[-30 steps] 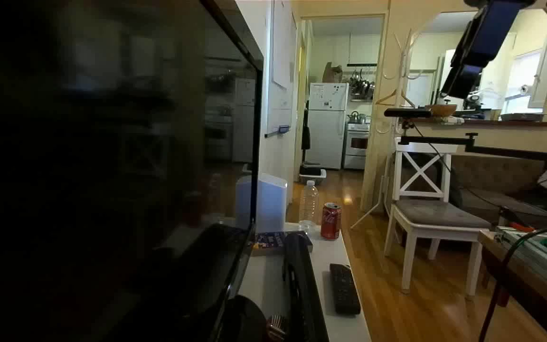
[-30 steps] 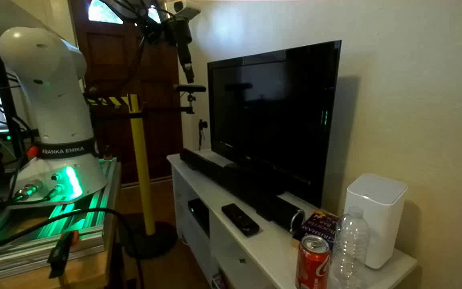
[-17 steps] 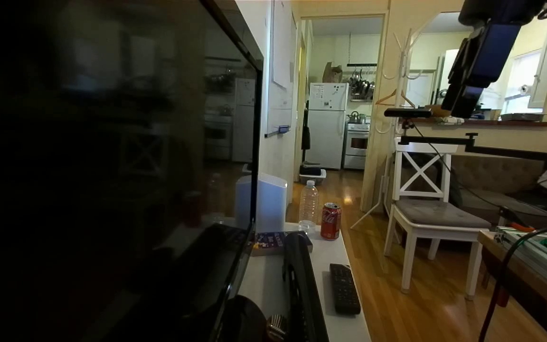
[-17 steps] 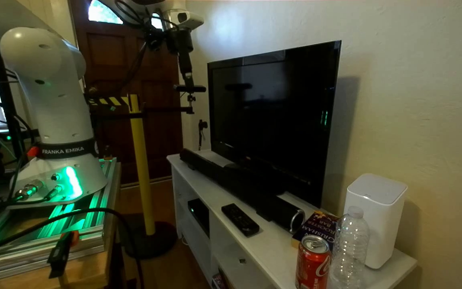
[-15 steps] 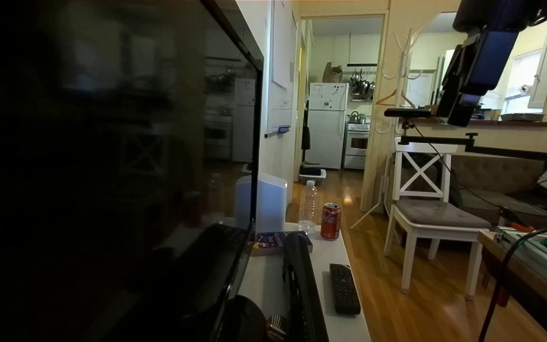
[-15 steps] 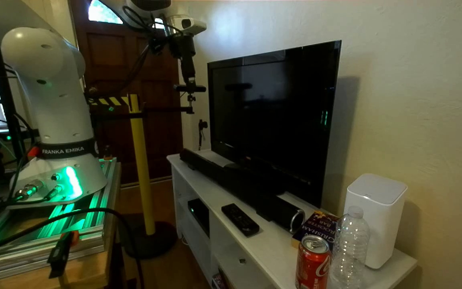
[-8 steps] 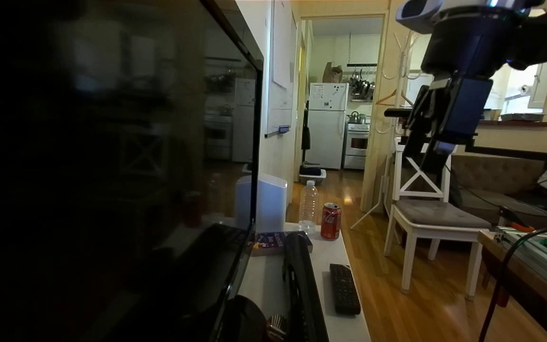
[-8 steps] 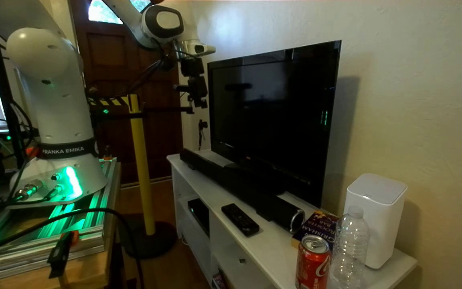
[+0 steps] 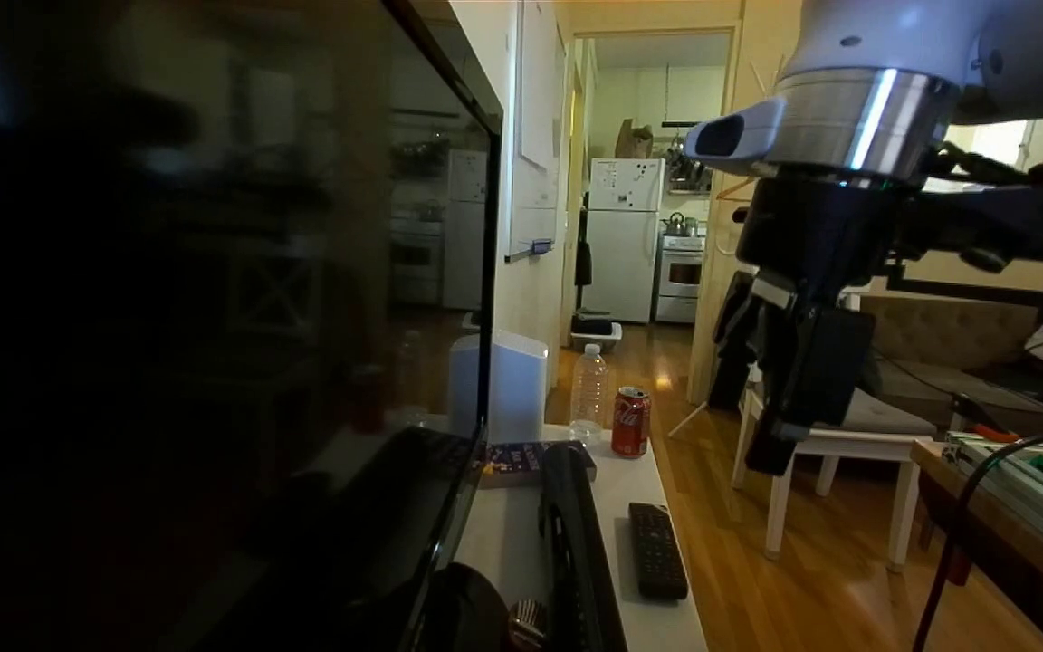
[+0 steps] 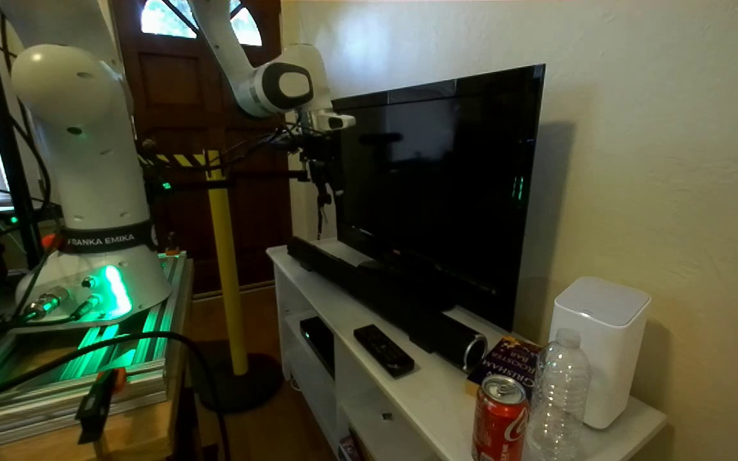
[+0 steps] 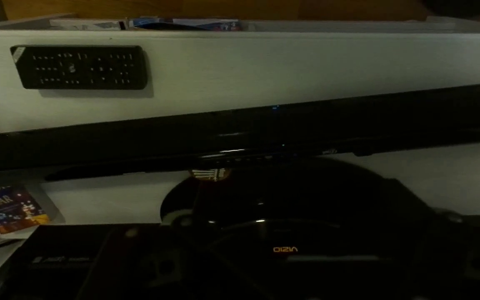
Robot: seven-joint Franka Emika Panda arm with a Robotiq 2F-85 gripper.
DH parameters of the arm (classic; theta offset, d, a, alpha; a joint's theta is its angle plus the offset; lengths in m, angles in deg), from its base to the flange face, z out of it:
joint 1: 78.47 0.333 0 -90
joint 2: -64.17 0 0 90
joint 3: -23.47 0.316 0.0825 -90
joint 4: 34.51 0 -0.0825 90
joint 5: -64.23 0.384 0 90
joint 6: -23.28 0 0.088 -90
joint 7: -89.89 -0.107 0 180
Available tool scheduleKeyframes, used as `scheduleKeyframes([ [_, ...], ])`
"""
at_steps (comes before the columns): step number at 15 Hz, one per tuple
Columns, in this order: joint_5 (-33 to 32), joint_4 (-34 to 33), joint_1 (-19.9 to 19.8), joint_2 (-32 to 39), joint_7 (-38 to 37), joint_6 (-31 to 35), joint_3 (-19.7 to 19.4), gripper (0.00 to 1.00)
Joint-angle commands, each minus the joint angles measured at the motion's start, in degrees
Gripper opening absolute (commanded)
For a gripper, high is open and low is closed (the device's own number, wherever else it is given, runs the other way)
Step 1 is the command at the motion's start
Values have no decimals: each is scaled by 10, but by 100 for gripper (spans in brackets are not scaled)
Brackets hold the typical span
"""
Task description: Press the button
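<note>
Buttons (image 11: 101, 68) show on the remote (image 10: 384, 350), which lies flat on the worktop (image 10: 439, 394) near its front edge; small marks (image 11: 238, 160) also show on the soundbar (image 11: 206, 137). Cannot tell which button is meant. Gripper (image 9: 750, 424) hangs in air above worktop height, fingers spread well apart, nothing seen between them. Versus half a second ago: lower, and closer to the TV (image 10: 433, 192) in both exterior views. Remote, can (image 10: 500, 419), bottle (image 10: 560, 397) and book (image 10: 510, 362) unmoved. Clearances: a strip of worktop separates remote from soundbar and, in the wrist view, runs on rightward along the front edge. Past that edge, floor (image 9: 712, 507). Soundbar lies along the TV's front. Can, bottle, book and white box (image 10: 599, 352) crowd an end of the worktop. In an exterior view a gap shows between TV and gripper, the fridge (image 9: 626, 240) seen through it.
</note>
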Motion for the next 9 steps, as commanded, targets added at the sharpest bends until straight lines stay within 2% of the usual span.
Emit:
scheduleKeyframes([
  [1, -111, -62, -20, 90, -59, 14, 10, 100],
  [5, -238, -140, -2, 163, -139, -31, -12, 100],
  [6, -237, -158, 2, 179, -144, -50, -14, 100],
  [7, -206, -109, -7, 135, -116, -18, -6, 100],
  [9, -216, -138, -6, 164, -124, -35, -9, 100],
])
